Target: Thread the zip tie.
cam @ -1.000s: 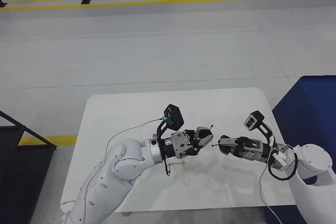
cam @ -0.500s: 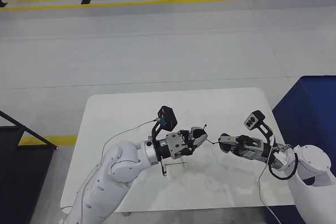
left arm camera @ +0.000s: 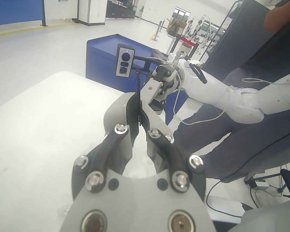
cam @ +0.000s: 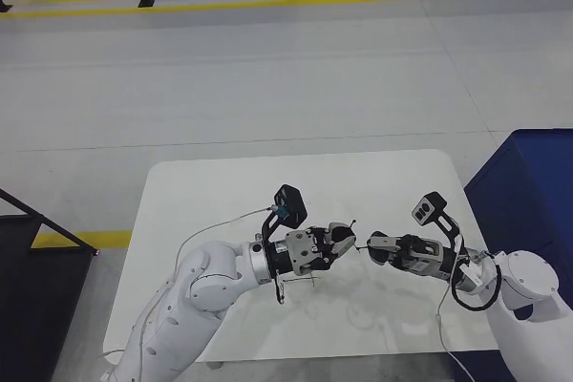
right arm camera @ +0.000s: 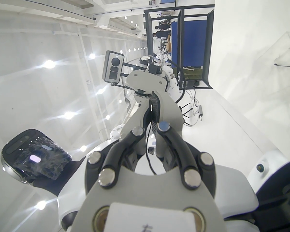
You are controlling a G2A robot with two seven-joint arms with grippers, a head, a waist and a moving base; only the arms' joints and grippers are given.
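A thin black zip tie [cam: 352, 226] is held above the middle of the white table [cam: 220, 201] between both grippers. My left gripper [cam: 345, 237] is shut on the strap, which rises from between its pads as a straight black strip [left arm camera: 137, 85] with a small tip on top. My right gripper [cam: 371, 244] faces it tip to tip from the right, a few centimetres off. In the right wrist view its fingers [right arm camera: 151, 107] are closed together, and a short dark line bridges the two grippers in the top view. The left wrist view has the right gripper [left arm camera: 146, 97] just behind the strap.
A blue cabinet [cam: 535, 181] stands against the table's right edge. A black frame [cam: 19, 210] stands on the floor to the left. Bare table surface lies behind and to the left of the grippers.
Both grippers have shifted slightly left and toward the table's front. The right gripper has closed in a little on the left one. The zip tie stays held.
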